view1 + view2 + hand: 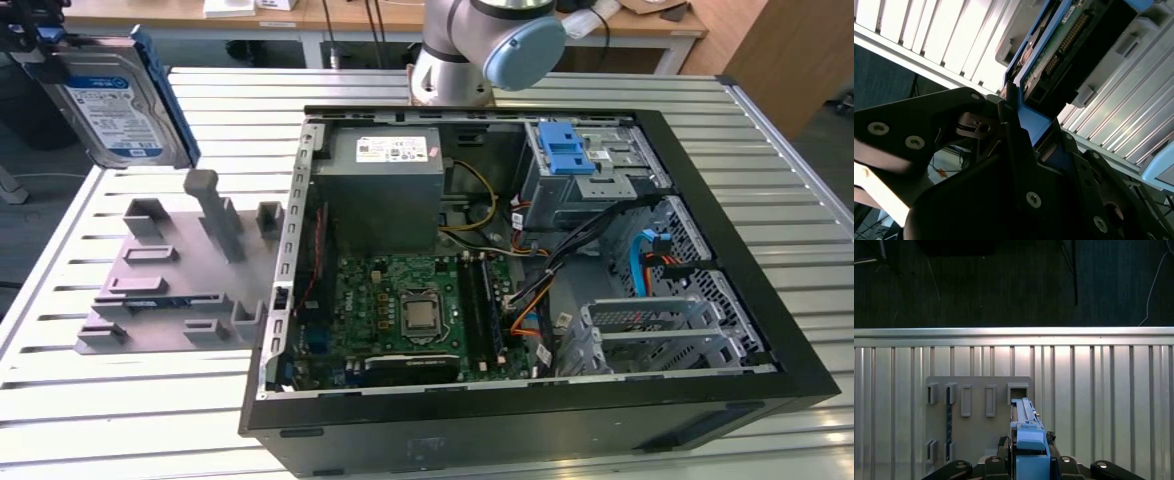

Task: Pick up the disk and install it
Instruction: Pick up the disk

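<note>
Exterior view has the disk (118,100) up in the air at the far corner on the exterior view's left, label side facing the camera, clear of the counter (134,400). It hangs with its long axis running down and away from the end effector (40,35), tilted a little off upright. That end effector is clamped on the top end. In the second wrist view you can see a finger (1008,125) pressed against the blue carrier frame (1029,122), so it's a firm hold on the disk (not just touching).

In the first wrist view the disk (1026,427) shows edge-on, pointing straight out from the end effector, with the grey slotted fixture (974,410) on the counter below it.

What matters: the open computer case (534,430) sits well apart, toward the exterior view's right. Its drive cage (601,175) with the blue latch (567,148) is on the far side of the case from the disk.
</note>
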Motion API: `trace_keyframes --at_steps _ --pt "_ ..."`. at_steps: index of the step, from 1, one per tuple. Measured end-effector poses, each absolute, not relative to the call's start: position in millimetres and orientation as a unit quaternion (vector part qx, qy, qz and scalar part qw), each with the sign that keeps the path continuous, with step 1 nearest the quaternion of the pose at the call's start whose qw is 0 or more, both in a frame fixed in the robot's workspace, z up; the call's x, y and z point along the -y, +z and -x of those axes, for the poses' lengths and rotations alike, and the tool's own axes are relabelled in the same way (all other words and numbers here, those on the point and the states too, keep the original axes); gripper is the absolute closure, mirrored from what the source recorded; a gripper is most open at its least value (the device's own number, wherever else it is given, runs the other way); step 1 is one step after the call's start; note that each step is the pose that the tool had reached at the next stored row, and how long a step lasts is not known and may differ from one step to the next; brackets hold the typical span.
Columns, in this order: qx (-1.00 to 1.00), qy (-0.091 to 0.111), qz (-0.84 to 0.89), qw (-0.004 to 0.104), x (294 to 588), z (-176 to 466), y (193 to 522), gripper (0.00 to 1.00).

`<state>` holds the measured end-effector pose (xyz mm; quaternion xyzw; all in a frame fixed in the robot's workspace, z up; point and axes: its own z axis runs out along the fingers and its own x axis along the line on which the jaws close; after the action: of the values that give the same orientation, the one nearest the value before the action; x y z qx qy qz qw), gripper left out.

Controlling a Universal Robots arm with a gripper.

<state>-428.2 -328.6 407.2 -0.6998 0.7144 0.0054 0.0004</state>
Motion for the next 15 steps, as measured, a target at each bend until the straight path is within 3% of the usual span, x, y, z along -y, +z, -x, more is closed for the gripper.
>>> trace_keyframes --at_steps 15 --pt "-0.714 0.005 0.7 0.001 328.6 428.2 423.0 0.63"
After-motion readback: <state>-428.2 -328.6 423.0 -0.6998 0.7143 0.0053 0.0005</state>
